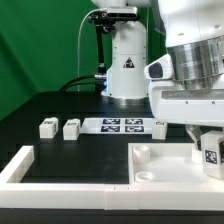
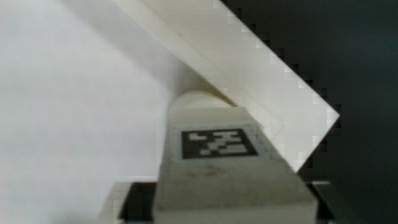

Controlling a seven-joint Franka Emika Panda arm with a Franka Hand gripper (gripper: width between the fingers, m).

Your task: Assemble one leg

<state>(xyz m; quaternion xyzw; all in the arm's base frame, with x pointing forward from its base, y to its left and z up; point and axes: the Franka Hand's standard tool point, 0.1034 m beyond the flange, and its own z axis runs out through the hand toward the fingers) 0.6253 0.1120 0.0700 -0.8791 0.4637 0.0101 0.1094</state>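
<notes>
My gripper (image 1: 211, 150) is shut on a leg (image 1: 211, 156), a stubby white block with a black-and-white tag, at the exterior view's right. It holds the leg at the right corner of the large white square panel (image 1: 165, 160). In the wrist view the leg (image 2: 217, 140) stands between my dark fingers (image 2: 143, 200), its far end against the panel's edge (image 2: 267, 80). My gripper (image 2: 222, 203) grips it on both sides. Two more legs (image 1: 47, 127) (image 1: 71, 128) lie at the left, and another (image 1: 158, 122) sits by the marker board.
The marker board (image 1: 120, 125) lies flat in the middle of the black table. A white L-shaped rail (image 1: 25, 165) runs along the front left. The robot's base (image 1: 125, 70) stands behind the marker board.
</notes>
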